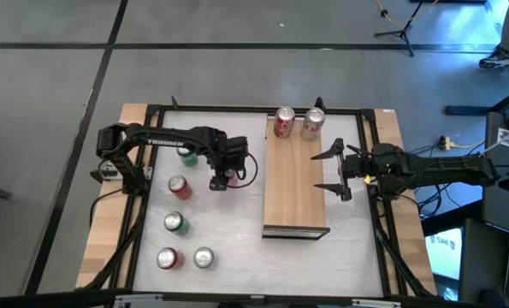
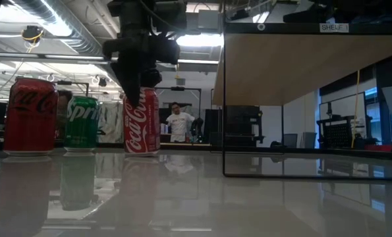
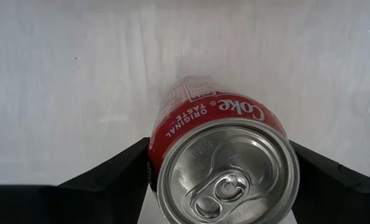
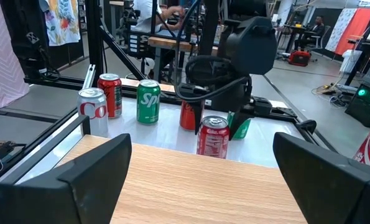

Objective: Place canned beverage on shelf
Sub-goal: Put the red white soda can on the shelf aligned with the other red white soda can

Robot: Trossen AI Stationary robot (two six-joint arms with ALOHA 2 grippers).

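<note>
The left claw reaches down over the white counter, its two dark fingers closed against the sides of an upright red Coca-Cola can, which stands on the counter between them. In the low view the can's base rests on the surface, with the claw's fingers coming down over its upper part. The light-wood shelf lies just beyond this claw, toward the right arm, raised above the counter on a thin dark frame. Two cans already stand at its far end: a red one and a silver one, close beside each other. The right claw hovers at the shelf's opposite long edge, its fingers spread wide and holding nothing. On the other side of the left claw stand five more cans, among them a green Sprite can and another red Coca-Cola can.
</note>
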